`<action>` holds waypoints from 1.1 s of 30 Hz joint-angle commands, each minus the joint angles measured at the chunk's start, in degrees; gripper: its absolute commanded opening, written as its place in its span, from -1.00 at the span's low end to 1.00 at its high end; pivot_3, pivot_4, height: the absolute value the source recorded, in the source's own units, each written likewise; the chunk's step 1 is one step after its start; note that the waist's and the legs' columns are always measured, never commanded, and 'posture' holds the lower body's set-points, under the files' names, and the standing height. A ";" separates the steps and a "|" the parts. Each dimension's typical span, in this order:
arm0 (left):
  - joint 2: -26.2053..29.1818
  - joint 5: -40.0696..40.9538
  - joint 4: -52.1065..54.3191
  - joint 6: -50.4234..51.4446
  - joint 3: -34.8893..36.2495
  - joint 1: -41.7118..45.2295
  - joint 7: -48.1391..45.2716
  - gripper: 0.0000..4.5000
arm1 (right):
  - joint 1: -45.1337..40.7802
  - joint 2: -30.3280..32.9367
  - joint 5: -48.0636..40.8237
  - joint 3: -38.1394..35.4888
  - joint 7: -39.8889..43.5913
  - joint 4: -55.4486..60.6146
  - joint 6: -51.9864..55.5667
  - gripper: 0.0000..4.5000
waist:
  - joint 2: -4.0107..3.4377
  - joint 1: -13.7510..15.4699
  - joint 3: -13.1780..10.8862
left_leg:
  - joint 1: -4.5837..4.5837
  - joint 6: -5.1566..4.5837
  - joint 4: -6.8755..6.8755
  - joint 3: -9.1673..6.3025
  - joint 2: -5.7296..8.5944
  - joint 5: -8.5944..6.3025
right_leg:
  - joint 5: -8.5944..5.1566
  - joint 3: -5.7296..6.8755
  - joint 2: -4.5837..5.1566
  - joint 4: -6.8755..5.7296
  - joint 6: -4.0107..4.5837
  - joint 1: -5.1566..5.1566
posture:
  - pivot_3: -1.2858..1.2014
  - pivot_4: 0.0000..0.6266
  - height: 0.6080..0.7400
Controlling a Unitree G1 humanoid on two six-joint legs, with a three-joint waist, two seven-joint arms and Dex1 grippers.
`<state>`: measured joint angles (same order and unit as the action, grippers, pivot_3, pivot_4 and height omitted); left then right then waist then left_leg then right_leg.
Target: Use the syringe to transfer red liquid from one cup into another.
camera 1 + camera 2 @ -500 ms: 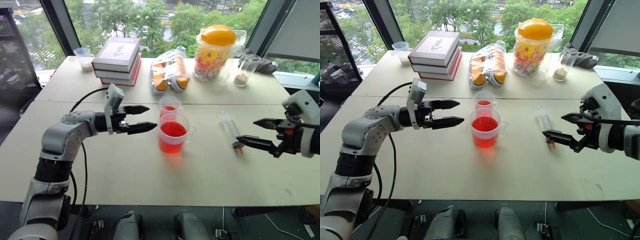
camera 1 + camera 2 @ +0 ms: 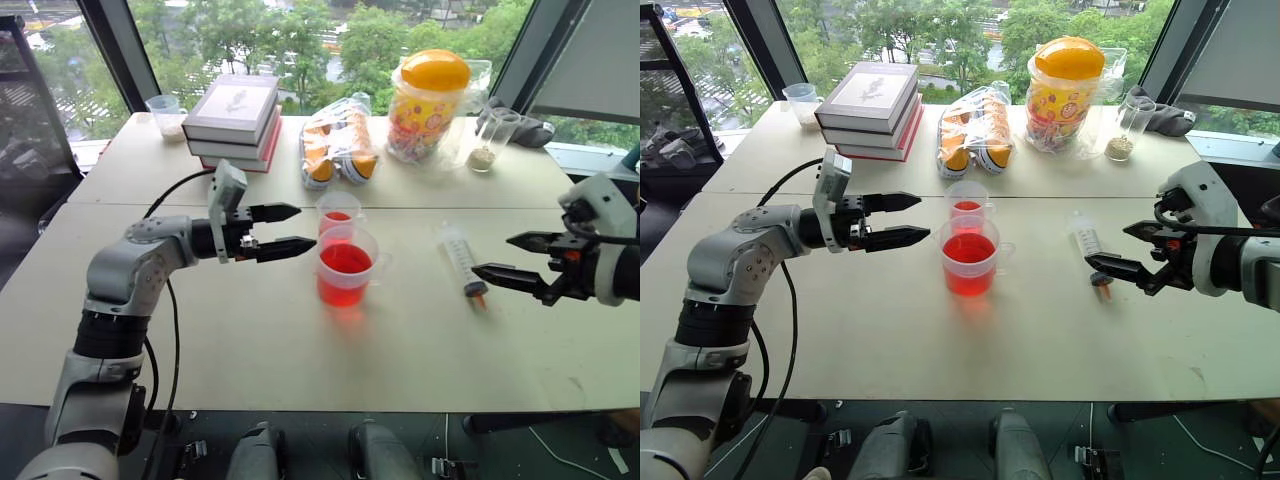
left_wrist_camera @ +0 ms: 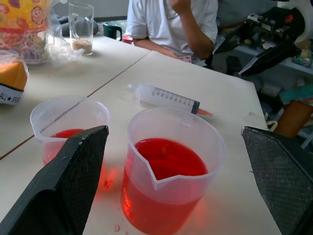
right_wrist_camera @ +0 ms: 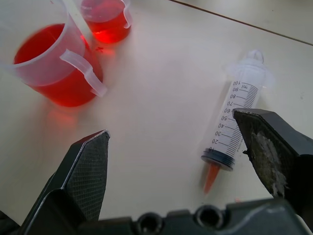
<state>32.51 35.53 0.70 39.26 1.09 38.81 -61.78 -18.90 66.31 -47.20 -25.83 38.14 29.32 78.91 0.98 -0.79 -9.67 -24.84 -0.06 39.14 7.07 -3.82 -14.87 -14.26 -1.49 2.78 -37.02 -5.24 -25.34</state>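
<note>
Beside right tool, syringe

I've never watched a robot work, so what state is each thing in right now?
syringe: lying flat on the table, unheld, plunger pushed in
beaker: upright, about half full of red liquid
narrow cup: upright, a little red liquid
left gripper: open, empty
right gripper: open, empty
</note>
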 commanded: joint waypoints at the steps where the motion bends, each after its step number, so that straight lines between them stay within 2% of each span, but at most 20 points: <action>1: -0.39 -0.71 -0.11 -2.31 -0.14 2.11 -0.46 1.00 | -3.18 1.12 1.59 1.76 -1.23 -2.72 -0.90 0.97 | 0.00 0.01 0.00 | 0.00 0.00 0.00 0.00 0.00 0.00 | 0.00 0.00 0.00 0.00 0.00 0.00 | 0.03 -0.52 1.00; 4: -1.07 -1.23 -1.39 -3.15 -0.51 2.81 -0.47 1.00 | -5.89 1.37 3.45 5.50 -2.38 -6.48 -0.60 0.97 | 0.00 0.00 0.00 | -0.01 -0.01 0.01 0.02 0.01 0.00 | 0.00 -0.01 0.01 0.01 0.00 0.00 | 0.03 -0.52 1.00; 10: -1.61 -1.90 -2.05 -4.00 -1.32 3.19 -1.10 1.00 | -18.92 0.60 7.79 19.46 -1.75 -19.93 2.35 0.97 | 0.00 -0.27 0.00 | -0.01 -0.01 -0.01 0.12 -0.01 0.00 | 0.00 -0.05 0.00 -0.01 0.00 -0.06 | 0.03 -0.52 1.00; 17: -2.13 -2.81 -2.64 -5.36 -1.84 3.46 -1.22 1.00 | -35.81 -6.74 19.30 37.40 2.71 -46.40 -2.45 0.97 | 0.00 -0.34 0.00 | -0.04 -0.04 -0.01 0.28 0.00 -0.02 | 0.00 -0.08 0.00 0.02 0.01 -0.11 | 0.03 -0.52 1.00; 22: -2.43 -2.62 -1.77 -5.45 -1.87 2.66 -0.68 1.00 | -42.74 -12.18 28.97 47.07 7.89 -60.71 -10.99 0.97 | -0.04 -0.13 -0.02 | -0.15 -0.06 -0.04 0.31 0.00 -0.04 | 0.03 -0.07 -0.02 -0.02 -0.05 -0.23 | 0.03 -0.52 1.00; 26: -2.39 -2.53 -0.36 -5.39 -1.81 1.52 -0.01 1.00 | -46.45 -17.16 35.66 50.43 9.92 -71.95 -17.38 0.97 | -0.04 -0.10 -0.02 | -0.23 -0.06 -0.03 0.32 0.00 -0.04 | 0.13 -0.05 -0.03 -0.01 -0.23 -0.27 | 0.03 -0.52 1.00; 33: -2.09 -2.25 1.20 -5.09 -1.35 0.40 1.01 1.00 | -50.72 -24.48 44.02 50.82 11.60 -87.15 -26.22 0.97 | -0.06 -0.23 -0.02 | -0.27 -0.06 -0.02 0.33 0.00 -0.03 | 0.14 -0.03 -0.03 -0.04 -0.25 -0.30 | 0.03 -0.52 1.00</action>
<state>29.97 33.00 -0.11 34.55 -1.28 38.80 -60.99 -67.33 41.90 -5.32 25.65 49.40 -55.85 54.76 0.92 -1.02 -9.69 -25.11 -0.11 39.12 7.40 -3.82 -14.90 -14.12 -1.51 2.75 -37.07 -5.49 -25.64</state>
